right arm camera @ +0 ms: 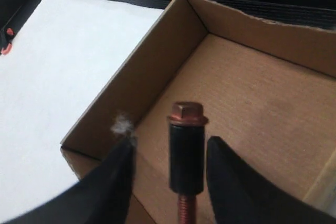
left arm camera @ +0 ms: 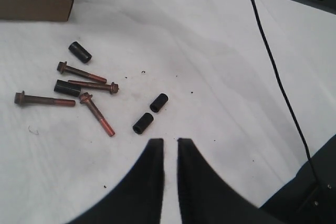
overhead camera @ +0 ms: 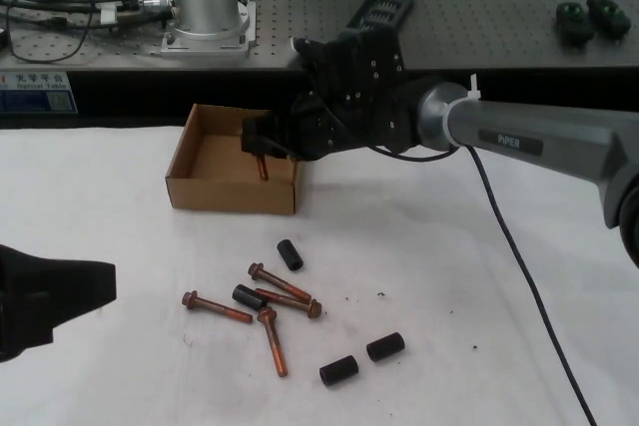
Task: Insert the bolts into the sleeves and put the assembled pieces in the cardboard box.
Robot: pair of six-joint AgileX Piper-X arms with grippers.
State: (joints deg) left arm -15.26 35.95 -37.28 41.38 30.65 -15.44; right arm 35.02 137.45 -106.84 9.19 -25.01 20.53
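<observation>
Black fingers [left arm camera: 152,182] of the left gripper [left arm camera: 170,148] sit drawn almost together with nothing between them, well above the white cloth [left arm camera: 210,66] at the near edge of the bench. Just ahead of them lie the parts not yet dealt with: four loose bolts [left arm camera: 81,71], three of them in a rough heap with one sleeve tucked among them, and four loose sleeves [left arm camera: 158,102] in all, two lying side by side closest to the idle gripper. Across the cloth the right gripper [right arm camera: 170,141] hangs over the near wall of the cardboard box [right arm camera: 131,77] with an assembled piece [right arm camera: 186,153] between its fingers, a bolt pushed through a sleeve with its shank pointing down into the box. Cardboard shows on both sides of the sleeve, so the fingers appear spread and the piece let go rather than pinched. By this count the job looks barely begun: one piece is joined and at the point of delivery, while four bolts and four sleeves remain to be mated and carried over.
</observation>
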